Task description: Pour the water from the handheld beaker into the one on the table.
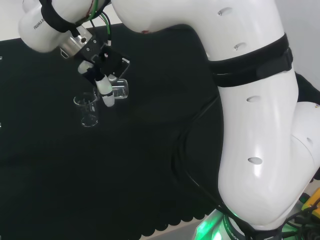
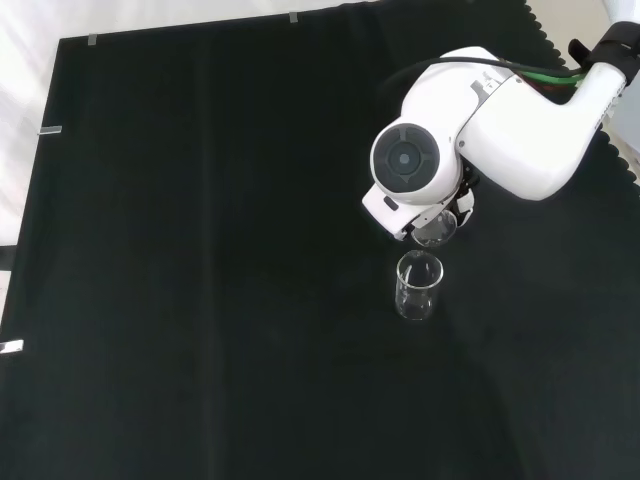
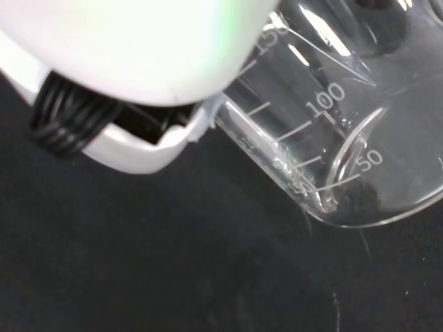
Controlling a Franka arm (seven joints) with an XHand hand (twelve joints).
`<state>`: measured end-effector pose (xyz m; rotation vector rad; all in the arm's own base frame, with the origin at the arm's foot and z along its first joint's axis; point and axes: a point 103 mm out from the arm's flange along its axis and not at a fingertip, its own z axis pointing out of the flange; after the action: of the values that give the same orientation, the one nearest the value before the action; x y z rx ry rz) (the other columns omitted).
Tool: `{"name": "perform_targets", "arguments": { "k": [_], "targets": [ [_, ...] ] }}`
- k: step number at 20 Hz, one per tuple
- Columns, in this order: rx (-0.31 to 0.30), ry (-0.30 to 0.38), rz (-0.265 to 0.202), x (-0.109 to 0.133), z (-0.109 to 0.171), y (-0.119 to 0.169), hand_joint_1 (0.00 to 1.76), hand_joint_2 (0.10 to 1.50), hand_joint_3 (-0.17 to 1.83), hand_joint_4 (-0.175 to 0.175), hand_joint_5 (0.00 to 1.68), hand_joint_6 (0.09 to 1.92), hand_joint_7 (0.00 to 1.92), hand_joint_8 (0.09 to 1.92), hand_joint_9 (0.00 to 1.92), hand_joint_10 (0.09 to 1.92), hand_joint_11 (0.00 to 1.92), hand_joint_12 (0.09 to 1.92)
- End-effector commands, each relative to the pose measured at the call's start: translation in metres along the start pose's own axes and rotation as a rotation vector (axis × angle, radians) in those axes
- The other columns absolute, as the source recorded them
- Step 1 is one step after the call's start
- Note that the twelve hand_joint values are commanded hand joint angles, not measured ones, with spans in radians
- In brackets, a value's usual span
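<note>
In the head view, the robot hand [image 1: 102, 70] has its fingers curled round a beaker [image 1: 120, 89], tilted at two o'clock of the standing beaker [image 1: 86, 110] on the bench [image 1: 125, 175].

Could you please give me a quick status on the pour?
Hand shut on the held beaker, tipped on its side. Table beaker upright on the cloth, just beside it. Nothing between them.

Held beaker [image 1: 120, 90]: clear glass, tipped on its side above cloth. Table beaker [image 1: 87, 110]: clear, upright, just beside it.
</note>
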<state>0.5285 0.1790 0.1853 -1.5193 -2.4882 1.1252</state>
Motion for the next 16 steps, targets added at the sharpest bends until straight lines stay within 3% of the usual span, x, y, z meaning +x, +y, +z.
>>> {"name": "perform_targets", "arguments": {
  "k": [1, 16],
  "targets": [
    [-0.025, -0.007, 0.006, -0.01, -0.009, 0.0, 1.44, 0.55, 0.71, -0.175, 1.41, 0.39, 1.44, 0.48, 1.6, 0.09, 1.35, 0.7],
    [-0.049, 0.036, 0.0, -0.003, -0.012, 0.003, 1.44, 0.55, 0.71, -0.175, 1.41, 0.39, 1.44, 0.49, 1.6, 0.09, 1.35, 0.7]
  ]
}}
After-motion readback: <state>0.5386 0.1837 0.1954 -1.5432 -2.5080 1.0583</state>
